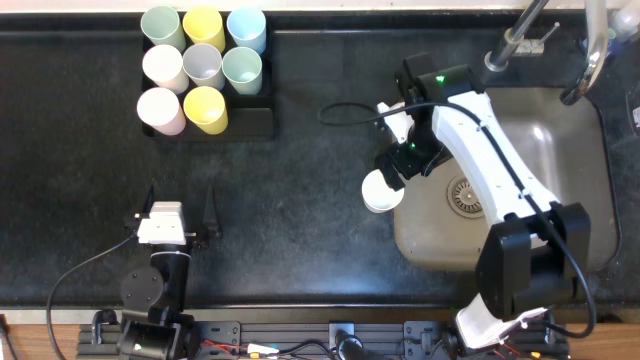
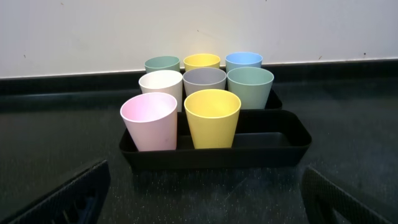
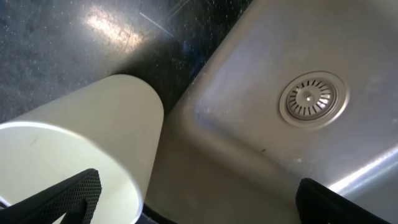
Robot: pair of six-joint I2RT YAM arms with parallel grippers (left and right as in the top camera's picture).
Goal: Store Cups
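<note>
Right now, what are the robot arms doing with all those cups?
The right gripper is at a white cup by the edge of the sink, fingers spread wide, so it isn't clamping it. Eight other cups stand in the black tray at the back of the counter. The left gripper sits open, facing them.

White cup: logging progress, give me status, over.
Left gripper open, facing tray. Right gripper open over white cup at sink edge. Tray holds eight cups, one corner free.
</note>
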